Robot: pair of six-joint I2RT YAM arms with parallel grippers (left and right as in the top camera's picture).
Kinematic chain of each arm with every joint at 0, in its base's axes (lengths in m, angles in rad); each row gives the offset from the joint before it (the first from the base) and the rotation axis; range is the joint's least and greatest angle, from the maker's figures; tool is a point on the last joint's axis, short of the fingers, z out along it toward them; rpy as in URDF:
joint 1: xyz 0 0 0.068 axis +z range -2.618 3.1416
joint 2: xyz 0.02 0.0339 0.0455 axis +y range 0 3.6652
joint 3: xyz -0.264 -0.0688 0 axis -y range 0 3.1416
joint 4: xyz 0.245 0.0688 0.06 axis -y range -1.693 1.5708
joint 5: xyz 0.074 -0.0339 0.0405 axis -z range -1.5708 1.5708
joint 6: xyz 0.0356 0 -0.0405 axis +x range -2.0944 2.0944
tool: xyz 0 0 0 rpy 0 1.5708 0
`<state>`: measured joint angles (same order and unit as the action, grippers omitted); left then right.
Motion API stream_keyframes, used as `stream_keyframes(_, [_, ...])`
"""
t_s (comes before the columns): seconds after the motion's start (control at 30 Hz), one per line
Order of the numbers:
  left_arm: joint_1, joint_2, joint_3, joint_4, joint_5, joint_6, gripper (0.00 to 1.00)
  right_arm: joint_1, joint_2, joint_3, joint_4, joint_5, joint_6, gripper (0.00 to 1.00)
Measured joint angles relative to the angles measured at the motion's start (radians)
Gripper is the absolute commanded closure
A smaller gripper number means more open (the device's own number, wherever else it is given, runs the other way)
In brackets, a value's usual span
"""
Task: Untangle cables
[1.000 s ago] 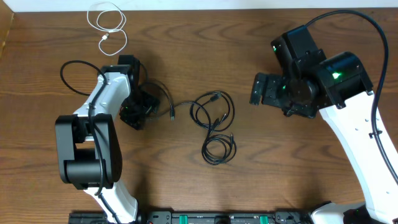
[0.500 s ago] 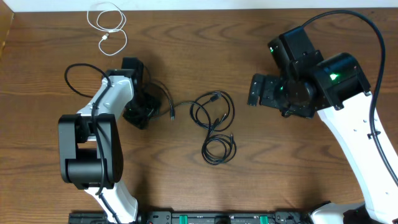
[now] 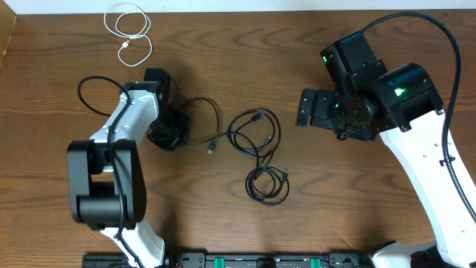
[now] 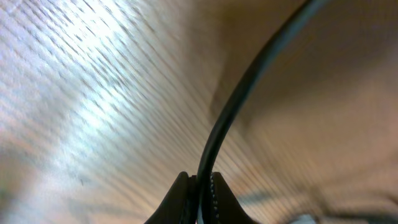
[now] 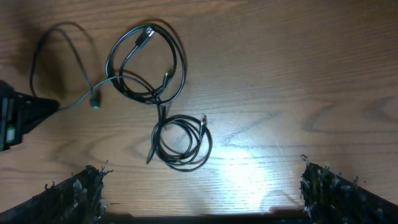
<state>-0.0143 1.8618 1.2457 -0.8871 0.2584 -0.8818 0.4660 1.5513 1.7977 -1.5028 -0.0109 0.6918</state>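
Note:
My left gripper point(image 3: 168, 132) is shut on a thin black cable point(image 3: 212, 112) left of the table's middle. In the left wrist view the cable point(image 4: 249, 87) runs up from between the closed fingertips point(image 4: 180, 194). From the gripper this cable loops to a plug end point(image 3: 210, 151). It leads into a tangle of black cables point(image 3: 253, 130) with a small coil point(image 3: 268, 184) below. The right wrist view shows the tangle point(image 5: 146, 62) and the coil point(image 5: 181, 143). A white cable point(image 3: 128, 30) lies apart at the far left. My right gripper point(image 3: 306, 109) hovers open, right of the tangle, holding nothing.
A thicker black arm wire point(image 3: 91, 93) loops beside the left arm. The right arm's body point(image 3: 387, 97) stands at the right. A dark rail point(image 3: 245, 260) runs along the table's front edge. The left gripper's tip point(image 5: 22, 115) shows at the left in the right wrist view.
My left gripper has closed on the black cable. Its loop has swung up and right, the plug end has slid down-right, and the small coil shifted slightly. The right arm barely moved.

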Motion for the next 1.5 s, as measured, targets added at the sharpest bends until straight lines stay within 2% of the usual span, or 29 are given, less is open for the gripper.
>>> stream_keyframes(0.3, [-0.001,-0.401,0.042,0.023,0.157,0.022,0.93,0.0,0.0,0.0,0.004,-0.002,-0.014,0.01])
stream_keyframes(0.6, [-0.002,-0.692,0.048,0.211,0.339,-0.029,0.93,0.049,0.0,0.0,0.098,-0.147,-0.288,0.01])
stream_keyframes(0.73, [-0.003,-0.761,0.049,0.332,0.402,-0.121,0.93,0.074,0.0,0.0,0.155,-0.226,-0.394,0.01])
stream_keyframes(0.97, [-0.003,-0.789,0.05,0.65,0.514,-0.373,0.92,0.157,0.0,0.0,0.28,-0.321,-0.526,0.01])
stream_keyframes(1.27, [-0.003,-0.787,0.051,1.064,0.575,-0.667,0.92,0.225,0.0,0.0,0.29,-0.283,-0.597,0.01])
stream_keyframes(1.47, [-0.003,-0.786,0.051,1.116,0.578,-0.777,0.92,0.232,0.0,-0.006,0.239,-0.226,-0.631,0.01])
stream_keyframes(1.5, [-0.003,-0.786,0.051,1.118,0.578,-0.798,0.92,0.233,0.0,-0.016,0.24,-0.219,-0.639,0.05])
